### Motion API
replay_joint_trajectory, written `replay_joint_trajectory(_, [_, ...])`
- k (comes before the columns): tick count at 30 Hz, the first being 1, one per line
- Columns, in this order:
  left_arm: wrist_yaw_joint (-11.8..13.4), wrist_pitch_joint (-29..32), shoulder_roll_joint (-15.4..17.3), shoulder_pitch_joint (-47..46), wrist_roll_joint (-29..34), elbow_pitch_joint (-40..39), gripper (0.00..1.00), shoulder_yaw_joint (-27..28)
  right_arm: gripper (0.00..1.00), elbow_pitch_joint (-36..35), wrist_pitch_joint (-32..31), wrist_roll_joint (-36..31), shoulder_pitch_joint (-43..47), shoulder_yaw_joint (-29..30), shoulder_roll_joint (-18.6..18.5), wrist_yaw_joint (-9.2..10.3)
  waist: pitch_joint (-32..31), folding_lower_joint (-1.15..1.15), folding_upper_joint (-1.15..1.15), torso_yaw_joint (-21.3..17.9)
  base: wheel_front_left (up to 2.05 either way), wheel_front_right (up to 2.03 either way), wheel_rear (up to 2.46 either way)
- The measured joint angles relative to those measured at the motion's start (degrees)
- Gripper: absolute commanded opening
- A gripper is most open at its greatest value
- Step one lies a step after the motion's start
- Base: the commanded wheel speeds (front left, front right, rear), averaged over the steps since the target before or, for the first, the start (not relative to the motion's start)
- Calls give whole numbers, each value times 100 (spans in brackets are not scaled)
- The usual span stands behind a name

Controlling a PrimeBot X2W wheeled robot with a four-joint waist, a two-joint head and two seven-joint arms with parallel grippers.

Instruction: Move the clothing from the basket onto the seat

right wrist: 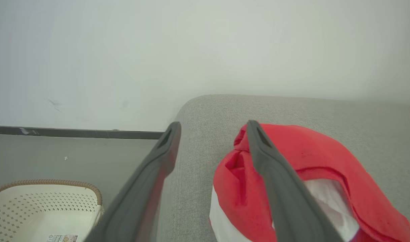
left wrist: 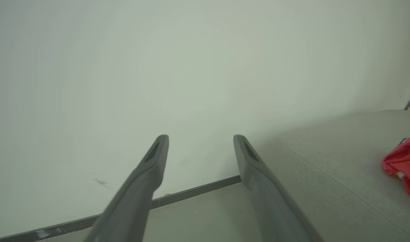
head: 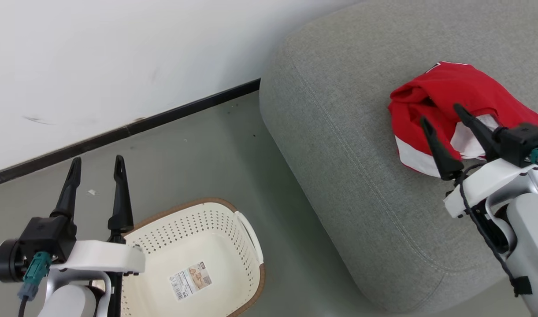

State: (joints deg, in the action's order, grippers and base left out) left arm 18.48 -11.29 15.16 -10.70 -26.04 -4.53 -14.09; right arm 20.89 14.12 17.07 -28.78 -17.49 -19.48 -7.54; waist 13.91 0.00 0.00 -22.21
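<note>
Red clothing (head: 454, 86) lies bunched on the grey seat (head: 339, 132); the basket (head: 246, 229) looks bare. Both left tool (head: 97, 158) and right tool (head: 440, 113) gape, empty. Advice: back the right tool off without snagging fabric.

The head view looks steeply down from above onto the floor (head: 185, 167), the basket (head: 185, 224) and the seat (head: 339, 154). The left wrist view looks low along the left pincer (left wrist: 200, 137) toward the wall (left wrist: 191, 67). The right wrist view sits close over the clothing (right wrist: 309, 151), facing the same wall. All 3 views share the seat
</note>
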Motion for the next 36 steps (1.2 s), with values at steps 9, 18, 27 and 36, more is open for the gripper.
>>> replay_joint_trajectory(9, [225,-149,112,424,68,169,100,183,100,53,1,-326,9,-40,430,0,-280,0,0,441,0,0,0])
replay_joint_trajectory(18, [357,-200,-21,844,94,353,100,275,100,-4,8,-660,187,330,794,0,-576,0,0,862,0,0,0])
replay_joint_trajectory(27, [348,-244,-51,1071,87,511,100,280,100,-315,9,-971,770,815,1057,0,-861,0,0,1175,0,0,0])
replay_joint_trajectory(36, [194,-292,-151,1147,43,608,100,196,100,-508,9,-1177,1571,1057,1399,1,-1174,0,0,1433,0,0,0])
